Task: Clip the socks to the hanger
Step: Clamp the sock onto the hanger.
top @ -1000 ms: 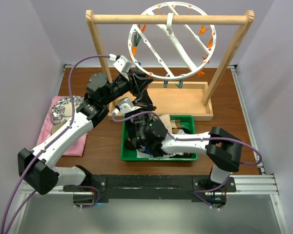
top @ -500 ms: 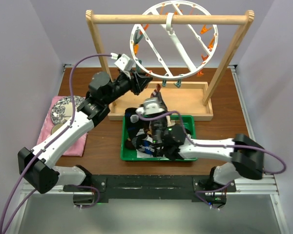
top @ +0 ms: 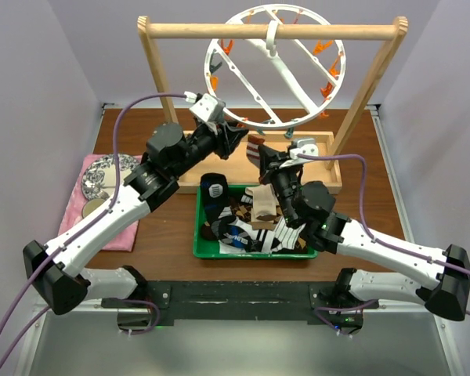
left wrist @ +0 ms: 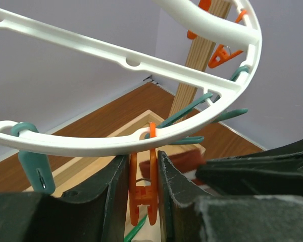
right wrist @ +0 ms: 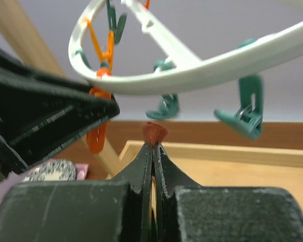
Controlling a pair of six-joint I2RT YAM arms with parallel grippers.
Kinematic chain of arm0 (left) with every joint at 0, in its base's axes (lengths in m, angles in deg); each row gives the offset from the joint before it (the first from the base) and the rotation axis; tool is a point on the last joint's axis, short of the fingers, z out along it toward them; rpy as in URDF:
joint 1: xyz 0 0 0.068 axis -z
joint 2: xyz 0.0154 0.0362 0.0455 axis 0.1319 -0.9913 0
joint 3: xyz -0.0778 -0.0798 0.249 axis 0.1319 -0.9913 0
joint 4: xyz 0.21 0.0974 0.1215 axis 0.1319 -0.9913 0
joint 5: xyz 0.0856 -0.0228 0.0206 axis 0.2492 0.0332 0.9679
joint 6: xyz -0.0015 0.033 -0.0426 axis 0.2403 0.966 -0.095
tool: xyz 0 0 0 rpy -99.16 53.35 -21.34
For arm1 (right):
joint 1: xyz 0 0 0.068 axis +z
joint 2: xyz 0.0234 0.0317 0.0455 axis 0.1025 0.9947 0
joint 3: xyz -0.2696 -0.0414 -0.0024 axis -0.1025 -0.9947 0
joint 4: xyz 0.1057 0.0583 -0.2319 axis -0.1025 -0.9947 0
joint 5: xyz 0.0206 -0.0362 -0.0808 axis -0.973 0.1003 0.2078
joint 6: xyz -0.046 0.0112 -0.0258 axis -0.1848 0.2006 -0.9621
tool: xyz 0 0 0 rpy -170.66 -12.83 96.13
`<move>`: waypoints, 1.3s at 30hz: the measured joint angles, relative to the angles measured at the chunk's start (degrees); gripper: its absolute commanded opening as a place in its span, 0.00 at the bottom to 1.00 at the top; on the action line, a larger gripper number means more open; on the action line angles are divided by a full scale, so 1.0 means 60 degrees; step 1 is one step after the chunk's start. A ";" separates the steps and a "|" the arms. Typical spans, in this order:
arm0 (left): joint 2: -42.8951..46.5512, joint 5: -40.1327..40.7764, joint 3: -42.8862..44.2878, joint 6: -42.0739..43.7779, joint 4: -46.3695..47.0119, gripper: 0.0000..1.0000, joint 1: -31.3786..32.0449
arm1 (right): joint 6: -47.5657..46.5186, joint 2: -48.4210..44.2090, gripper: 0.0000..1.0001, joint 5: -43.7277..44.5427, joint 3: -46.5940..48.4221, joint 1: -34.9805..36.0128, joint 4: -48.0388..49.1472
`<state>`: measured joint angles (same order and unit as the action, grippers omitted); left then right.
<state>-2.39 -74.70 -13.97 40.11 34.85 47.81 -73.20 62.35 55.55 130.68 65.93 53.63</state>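
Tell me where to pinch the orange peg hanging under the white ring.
Squeeze the orange peg across its two parallel arms, just below the white ring, coming in level from the front. It hangs straight down, arms side by side; the left gripper flanks it so.

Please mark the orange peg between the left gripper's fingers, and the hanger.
orange peg (left wrist: 144, 194): left wrist view, middle of its body.
hanger (left wrist: 81, 146): left wrist view, lower white rim.

left arm (top: 110, 219): was stretched up and away from its base, elbow bent
left end effector (left wrist: 143, 164): fingers were squeezing an orange peg (left wrist: 144, 194)
right arm (top: 376, 243): reached way over to the left, wrist up
right end effector (right wrist: 152, 147): pinched tight on a brown sock (right wrist: 154, 132)
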 measured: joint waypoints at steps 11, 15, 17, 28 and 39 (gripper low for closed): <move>0.0685 0.0448 -0.0634 -0.0044 0.0732 0.00 0.0361 | 0.0885 0.0448 0.00 -0.2029 0.0543 0.0076 -0.1945; 0.0685 0.0568 -0.0681 -0.0036 0.0758 0.00 0.0375 | 0.0841 0.0714 0.00 -0.2200 0.0827 0.0233 -0.2004; 0.0685 0.0637 -0.0681 -0.0033 0.0776 0.00 0.0375 | 0.0787 0.0896 0.00 -0.2208 0.1042 0.0350 -0.1989; 0.0685 0.0732 -0.0812 -0.0029 0.0903 0.00 0.0390 | 0.0441 0.1169 0.00 -0.2109 0.1286 0.0801 -0.1982; 0.0816 -0.0120 -0.1166 -0.0211 0.1497 0.00 0.0229 | 0.0463 0.0120 0.00 -0.1956 0.1005 0.0820 -0.2022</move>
<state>2.50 -75.42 -20.96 38.84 43.83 49.19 -70.43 63.07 43.81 136.71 70.85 41.50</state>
